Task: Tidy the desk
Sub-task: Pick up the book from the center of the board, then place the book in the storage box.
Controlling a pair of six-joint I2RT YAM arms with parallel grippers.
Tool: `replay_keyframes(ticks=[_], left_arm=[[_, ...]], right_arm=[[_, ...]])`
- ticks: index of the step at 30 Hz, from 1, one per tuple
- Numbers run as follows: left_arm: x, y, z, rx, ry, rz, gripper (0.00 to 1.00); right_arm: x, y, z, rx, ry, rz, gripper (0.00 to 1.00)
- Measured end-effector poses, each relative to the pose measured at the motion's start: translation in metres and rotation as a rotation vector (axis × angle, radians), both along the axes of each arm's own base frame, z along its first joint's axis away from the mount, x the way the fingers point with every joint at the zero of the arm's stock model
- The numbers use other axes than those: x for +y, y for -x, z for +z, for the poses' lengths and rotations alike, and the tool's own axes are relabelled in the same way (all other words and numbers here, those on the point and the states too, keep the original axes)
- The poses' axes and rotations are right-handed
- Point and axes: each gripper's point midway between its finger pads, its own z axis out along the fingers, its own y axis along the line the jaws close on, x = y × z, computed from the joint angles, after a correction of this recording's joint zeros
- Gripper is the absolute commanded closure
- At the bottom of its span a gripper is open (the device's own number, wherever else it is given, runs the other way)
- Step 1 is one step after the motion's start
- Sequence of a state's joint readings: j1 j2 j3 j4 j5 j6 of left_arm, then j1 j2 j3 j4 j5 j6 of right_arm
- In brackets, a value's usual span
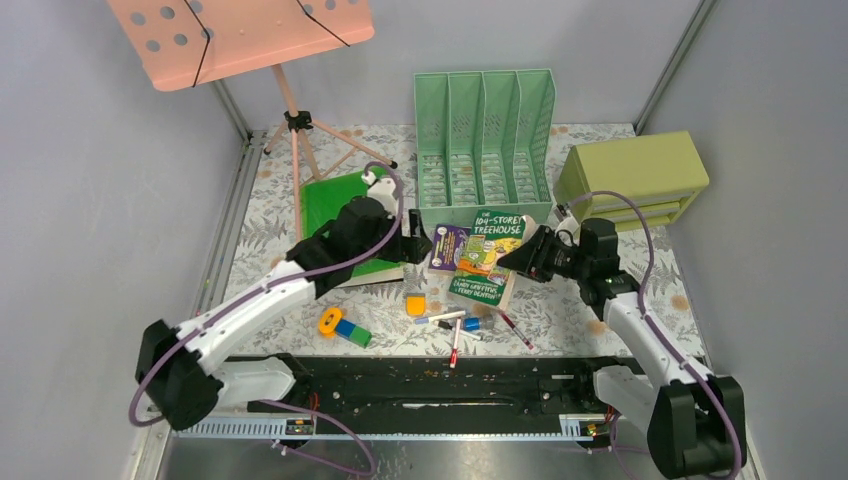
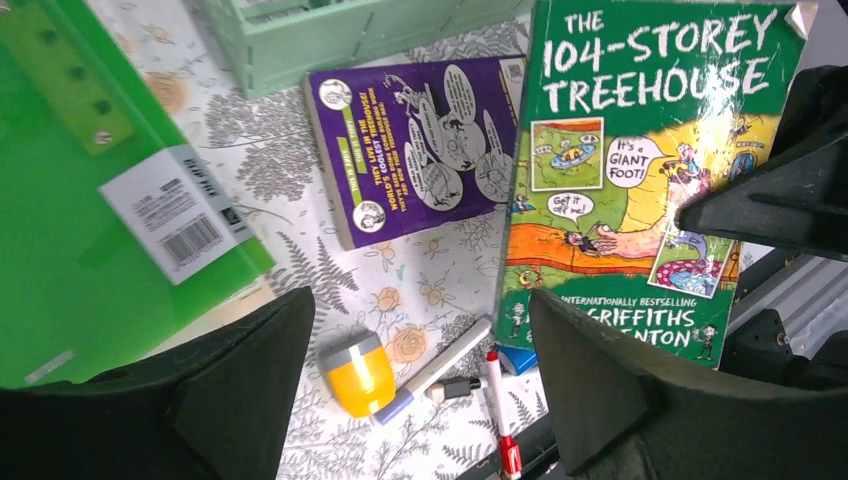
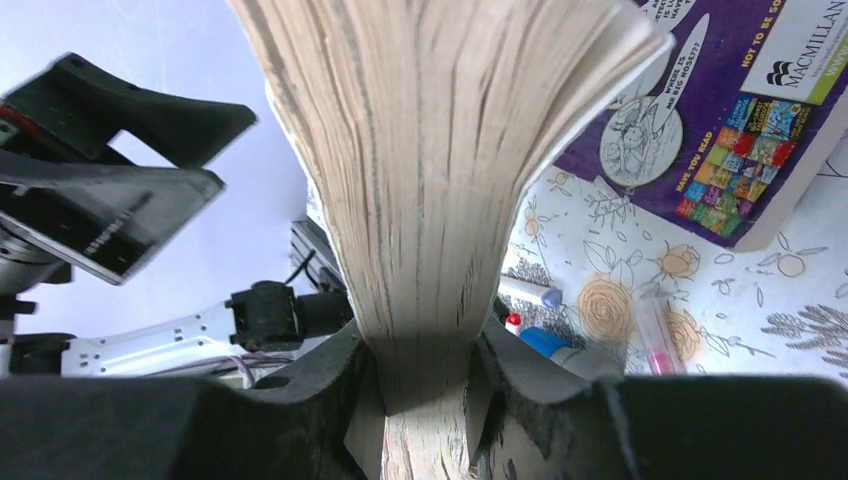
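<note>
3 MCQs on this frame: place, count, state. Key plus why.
1. Where is the purple book relative to the Treehouse book? A) beside it, toward the left arm B) stacked on it C) inside the drawer box
2. How many slots has the mint file rack? A) two B) four C) six
3. The right gripper is: A) open B) shut on the Treehouse book C) shut on a marker
Key: 1 A, overhead view shows it alongside; 2 B, three dividers make four slots; 3 B, wrist view shows page edges pinched.

The desk (image 1: 565, 312) is a flat rectangular top, pale and printed with grey-green ferns and orange flowers. It lies level across the middle of the frame.
</note>
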State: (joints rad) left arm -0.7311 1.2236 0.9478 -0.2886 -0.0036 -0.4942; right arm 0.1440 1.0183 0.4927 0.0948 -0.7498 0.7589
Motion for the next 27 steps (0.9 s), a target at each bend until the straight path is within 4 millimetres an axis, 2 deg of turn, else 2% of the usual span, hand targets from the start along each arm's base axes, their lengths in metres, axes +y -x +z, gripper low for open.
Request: replay_keyframes(ticks=[4, 10, 15, 22, 27], left_arm=[[0.016, 0.008, 0.029, -0.072, 0.018, 0.020, 0.11], [0.021, 0.029, 0.050, -0.104, 0.092, -0.033, 0.04], [0.010, 0.050, 0.048, -0.052, 0.173, -0.130, 0.01], [-0.013, 0.066, 0.053, 0.015, 0.281, -0.274, 0.01], [-0.034, 0.074, 0.047, 0.104, 0.347, -0.385, 0.01]], right_arm=[[-0.004, 0.013, 0.008, -0.034, 0.050, 0.034, 0.99], [-0.005, 0.037, 0.011, -0.015, 0.060, 0.078, 1.00], [0.002, 0.052, 0.036, -0.091, -0.004, 0.149, 1.00], [0.010, 0.068, 0.053, -0.127, -0.074, 0.241, 1.00], [0.014, 0.072, 0.064, -0.137, -0.127, 0.269, 1.00]])
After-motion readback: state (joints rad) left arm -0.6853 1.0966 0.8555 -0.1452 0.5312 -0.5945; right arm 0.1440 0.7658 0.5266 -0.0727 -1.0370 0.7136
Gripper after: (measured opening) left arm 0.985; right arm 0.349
